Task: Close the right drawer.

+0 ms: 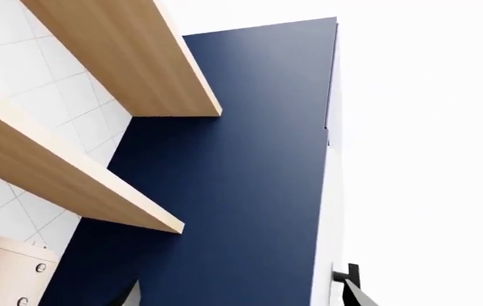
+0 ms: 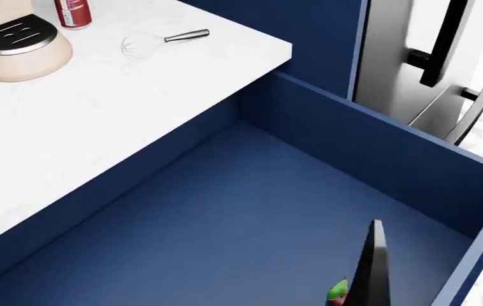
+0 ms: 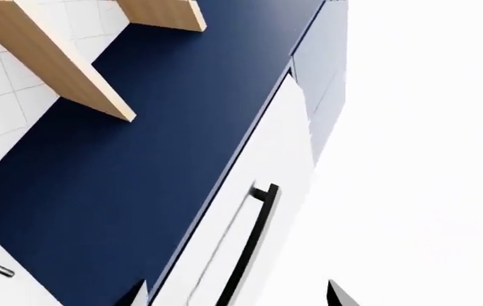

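The right drawer (image 2: 224,210) stands pulled far out from under the white counter, its navy floor and inside walls bare but for a small red and green fruit. Its front wall (image 2: 480,255) runs along the lower right; the white handle is out of view. One dark gripper finger (image 2: 374,261) points up over the drawer's floor near the front wall. I cannot tell which arm it belongs to. In the right wrist view my right gripper (image 3: 234,292) is open, its tips wide apart, nothing between them. In the left wrist view my left gripper (image 1: 241,294) is open too. Both wrist cameras look upward.
White counter (image 2: 97,127) carries a whisk (image 2: 152,41), a red can (image 2: 73,13) and a beige appliance (image 2: 16,48). A steel fridge (image 2: 390,57) with black bar handles (image 2: 441,44) stands right of the drawer. Wooden shelves (image 1: 122,57) jut from a tall navy panel (image 1: 224,191).
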Controlling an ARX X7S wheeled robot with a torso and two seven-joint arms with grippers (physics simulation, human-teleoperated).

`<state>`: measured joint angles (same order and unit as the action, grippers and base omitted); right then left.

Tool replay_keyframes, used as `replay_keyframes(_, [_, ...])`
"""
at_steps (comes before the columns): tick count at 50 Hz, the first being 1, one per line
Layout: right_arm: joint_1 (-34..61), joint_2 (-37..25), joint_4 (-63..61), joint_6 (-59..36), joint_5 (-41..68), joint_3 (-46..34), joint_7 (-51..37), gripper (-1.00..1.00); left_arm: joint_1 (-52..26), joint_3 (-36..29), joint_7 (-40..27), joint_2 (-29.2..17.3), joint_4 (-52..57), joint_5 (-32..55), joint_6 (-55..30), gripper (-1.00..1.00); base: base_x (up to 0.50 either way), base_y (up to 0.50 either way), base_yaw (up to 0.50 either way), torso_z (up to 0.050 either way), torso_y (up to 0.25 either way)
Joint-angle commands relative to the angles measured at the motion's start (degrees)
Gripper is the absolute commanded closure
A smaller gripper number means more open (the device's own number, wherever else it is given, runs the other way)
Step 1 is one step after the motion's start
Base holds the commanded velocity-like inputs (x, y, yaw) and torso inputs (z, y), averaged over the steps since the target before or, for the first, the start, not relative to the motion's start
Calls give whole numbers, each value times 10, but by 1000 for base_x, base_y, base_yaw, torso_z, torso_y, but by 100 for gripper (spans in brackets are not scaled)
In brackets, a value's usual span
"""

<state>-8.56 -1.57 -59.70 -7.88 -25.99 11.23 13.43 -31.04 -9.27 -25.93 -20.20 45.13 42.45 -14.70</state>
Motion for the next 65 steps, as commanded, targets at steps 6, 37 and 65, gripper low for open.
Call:
replay_keyframes(6, [-364, 16, -3, 171, 155, 265, -76, -100, 41, -1, 3, -11, 21, -3, 15, -100, 0, 0, 0, 0, 0])
replay_keyframes(37, [-261, -17, 523, 323, 284, 103, -227, -100, 61, -7, -1, -21, 30, -14, 24, -100, 0, 0, 0, 0, 0])
replay_keyframes(65, [-112, -41, 738, 352, 408, 66, -209, -100, 71, -7, 0, -27, 26, -8, 36, -100, 0, 0, 0, 0, 0])
